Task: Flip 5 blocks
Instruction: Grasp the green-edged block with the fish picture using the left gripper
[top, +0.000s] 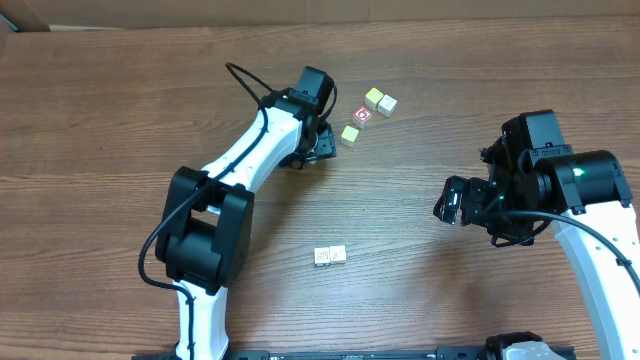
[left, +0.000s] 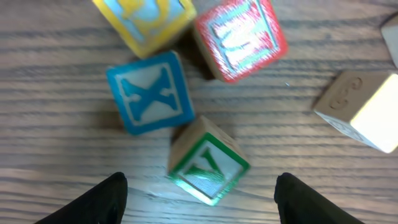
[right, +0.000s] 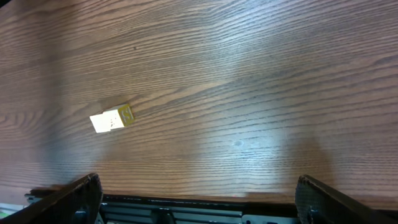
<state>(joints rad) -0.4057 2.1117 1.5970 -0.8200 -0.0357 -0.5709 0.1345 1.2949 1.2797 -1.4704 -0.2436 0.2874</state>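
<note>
Right now your left gripper (left: 200, 186) stands wide open, holding nothing, with the green V block (left: 208, 165) tilted between its fingers; close carelessly and you could knock the blue X block (left: 151, 92) just beside it, spoiling its face

The brown wood-grain table (top: 100, 150) carries two groups of blocks. Toward its far edge, about midway along it, sits a close cluster: a yellow cube (left: 143, 18), a red cube (left: 239, 37), a blue "X" cube (left: 151, 92) and a green "V" cube (left: 208, 162) turned askew to the rest, with a pale cube (left: 364, 109) a little apart. Nearer the near edge lie two pale cubes (top: 330, 256), touching side by side.
</note>
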